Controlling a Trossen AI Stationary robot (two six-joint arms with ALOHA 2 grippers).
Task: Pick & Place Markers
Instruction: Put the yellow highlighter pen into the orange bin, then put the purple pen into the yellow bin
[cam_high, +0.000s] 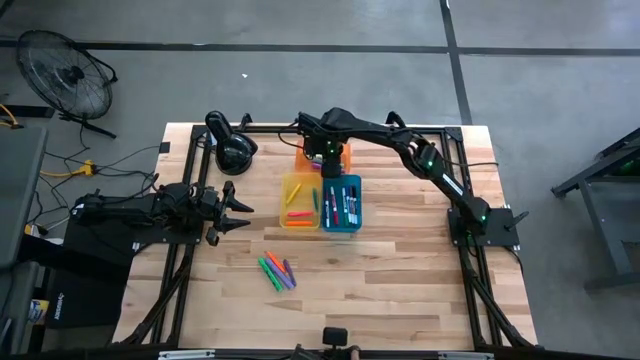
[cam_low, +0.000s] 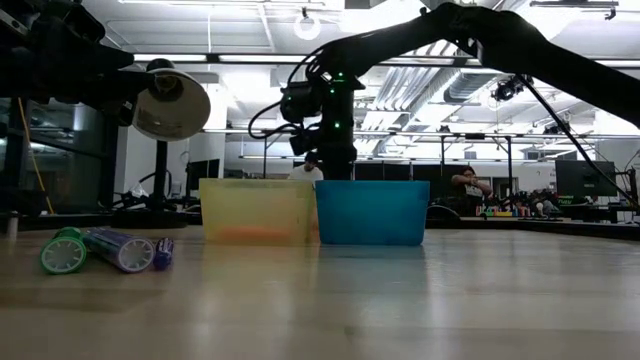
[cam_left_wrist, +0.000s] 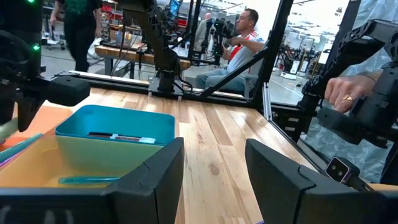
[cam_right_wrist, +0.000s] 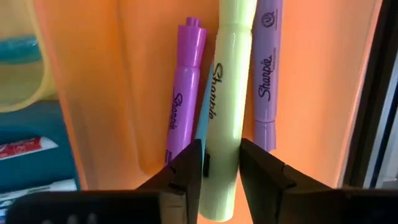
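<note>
The right gripper (cam_high: 325, 158) reaches down into the orange tray (cam_high: 337, 157) at the far side and is shut on a pale yellow-green marker (cam_right_wrist: 225, 93). Two purple markers (cam_right_wrist: 183, 93) lie beside it on the tray floor. The yellow tray (cam_high: 299, 203) holds orange and green markers, and the blue tray (cam_high: 342, 203) holds several more. A loose cluster of green, orange and purple markers (cam_high: 278, 270) lies on the table nearer the front, also seen as markers (cam_low: 110, 248) in the low view. The left gripper (cam_high: 238, 210) waits open at the table's left, touching nothing. My right gripper pinches the yellow-green marker's barrel (cam_right_wrist: 221, 158) between its two fingers, nearer one end than the middle. The fingers come from above, pointing down, and lie across the marker. It lies level over the orange tray floor; I cannot tell whether it rests there.
A black desk lamp (cam_high: 230, 148) stands at the far left of the table. The three trays sit close together mid-table. Bare wood (cam_high: 400, 280) stretches along the near side. Beyond the table's near edge, a person's hand (cam_left_wrist: 345, 93) shows, and other people sit farther off.
</note>
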